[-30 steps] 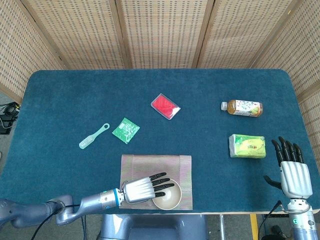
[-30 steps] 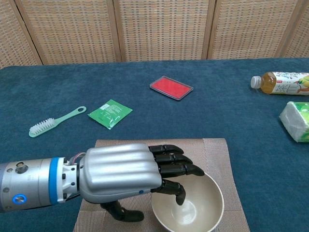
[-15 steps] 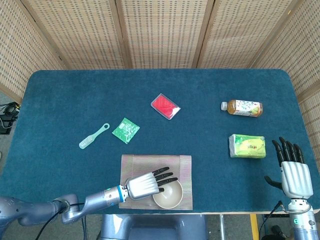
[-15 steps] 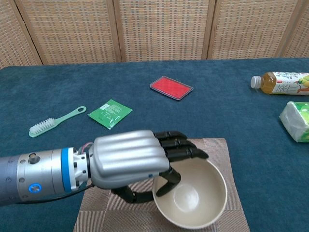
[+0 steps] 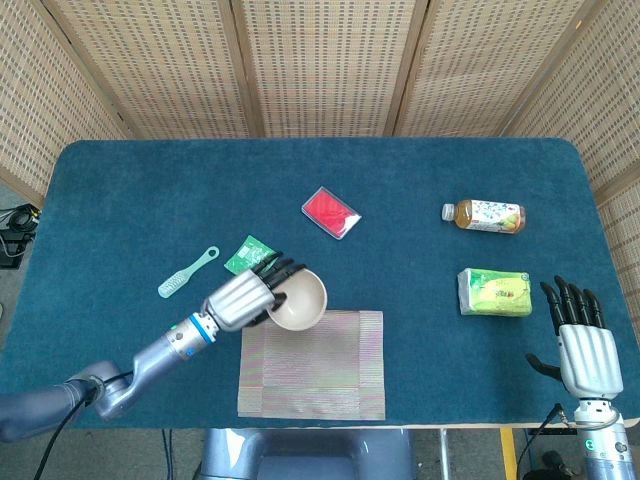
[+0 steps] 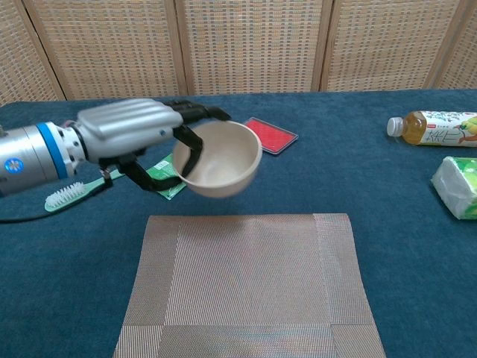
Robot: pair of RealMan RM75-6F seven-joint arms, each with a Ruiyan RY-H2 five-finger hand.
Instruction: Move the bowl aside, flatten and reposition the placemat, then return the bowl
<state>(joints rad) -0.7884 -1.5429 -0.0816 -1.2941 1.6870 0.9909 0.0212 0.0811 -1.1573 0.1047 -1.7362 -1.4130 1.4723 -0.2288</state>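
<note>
My left hand (image 5: 243, 295) (image 6: 133, 134) grips the beige bowl (image 5: 300, 299) (image 6: 218, 158) by its rim and holds it in the air, above the far left edge of the placemat. The woven brown placemat (image 5: 312, 363) (image 6: 246, 287) lies flat and bare near the table's front edge. At the front right corner of the table my right hand (image 5: 583, 342) is held level, pointing forward, with its fingers spread and nothing in it. The chest view does not show that hand.
A green packet (image 5: 249, 255) (image 6: 170, 174) and a pale green brush (image 5: 186, 272) (image 6: 80, 188) lie left of the bowl. A red flat case (image 5: 331, 212) (image 6: 270, 134) lies behind it. A drink bottle (image 5: 485, 215) (image 6: 432, 127) and a tissue pack (image 5: 493, 292) (image 6: 456, 186) are at the right.
My left hand has lifted the bowl off the placemat and carried it up and away to the far left. The placemat now lies bare. The right hand has barely moved.
</note>
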